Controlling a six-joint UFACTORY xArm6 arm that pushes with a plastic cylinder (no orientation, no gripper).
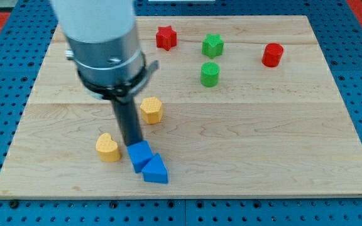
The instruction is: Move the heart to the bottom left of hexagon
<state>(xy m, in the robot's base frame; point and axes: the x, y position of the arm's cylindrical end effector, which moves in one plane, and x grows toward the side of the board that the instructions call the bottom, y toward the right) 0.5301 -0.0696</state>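
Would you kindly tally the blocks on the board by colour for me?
Red: 2, star, cylinder
Green: 2, star, cylinder
Yellow: 2, hexagon, heart
Blue: 2, cube, triangle
Total: 8

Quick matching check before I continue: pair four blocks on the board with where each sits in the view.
Blocks:
1. yellow heart
2. yellow hexagon
3. red cylinder
4. blue triangle

Places:
A. far right, near the view's top
B. lowest block, just right of the blue cube
C. right of the rod, mid-board
D. left of my tip

Pairs: 1-D, 2-C, 3-A, 4-B
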